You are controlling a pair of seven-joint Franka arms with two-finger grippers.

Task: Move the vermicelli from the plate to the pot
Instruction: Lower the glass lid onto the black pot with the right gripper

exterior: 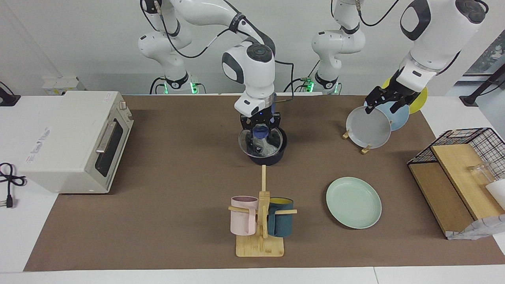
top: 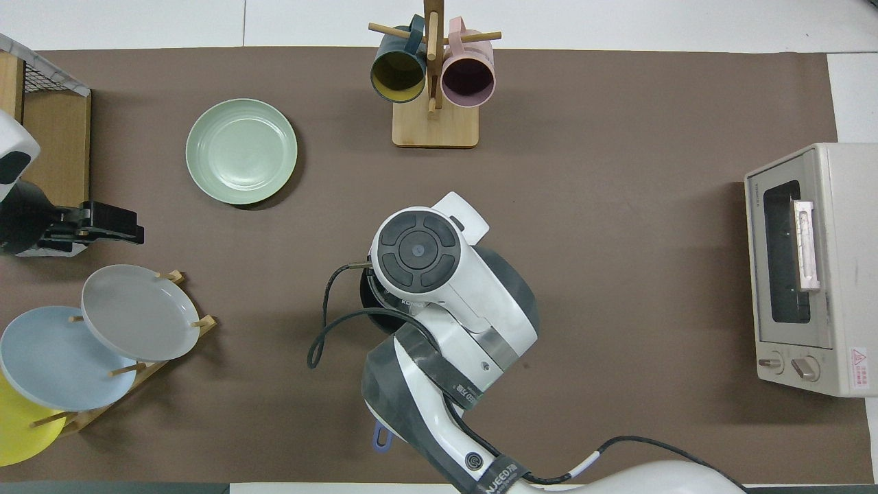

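Mint-green plate (exterior: pixel 354 202) lies bare, flat, toward my left arm's end. Dark pot (exterior: pixel 267 154) mid-table holds pale vermicelli (exterior: pixel 263 145) under glass lid (exterior: pixel 276 138).

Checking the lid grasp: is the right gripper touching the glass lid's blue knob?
Touching. The facing view shows the right gripper with its fingers against both sides of the blue knob of the glass lid over the pot.

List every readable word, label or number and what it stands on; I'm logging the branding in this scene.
No text here can be read with confidence.
Right arm: band lettering, partly hidden, unreadable.
Toaster oven: red warning sticker, too small.
Toaster oven top, facing view: faint logo, blurred.
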